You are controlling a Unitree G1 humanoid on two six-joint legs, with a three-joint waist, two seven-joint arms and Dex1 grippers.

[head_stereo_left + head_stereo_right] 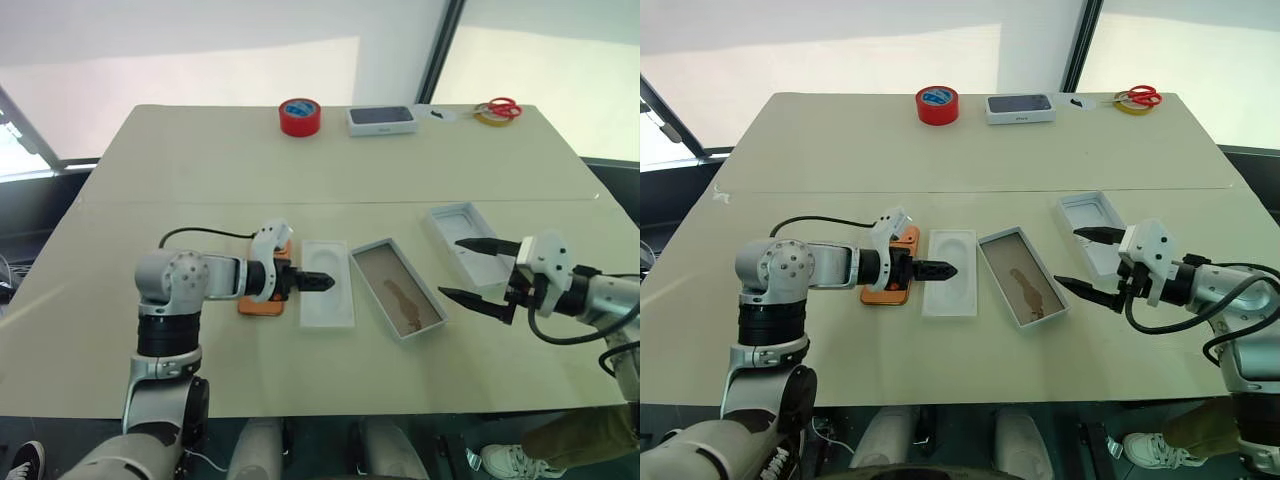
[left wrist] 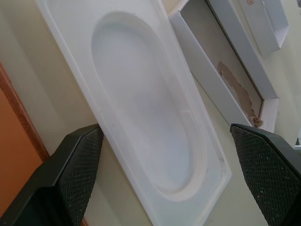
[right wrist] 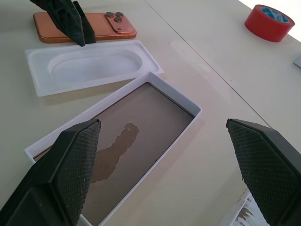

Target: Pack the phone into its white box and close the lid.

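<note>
While both stand wide open and empty, left gripper (image 1: 318,282) over white insert (image 1: 327,285), right gripper (image 1: 478,272) beside the white box (image 1: 398,288)

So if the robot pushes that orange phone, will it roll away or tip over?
Probably not. The phone lies flat on the table, so it would likely slide, not roll or tip. Its back looks smooth, so it may be slippery for a claw. It looks thin and hard, so probably stiff.

Some lettering visible on the far phone box and the red tape roll
</note>
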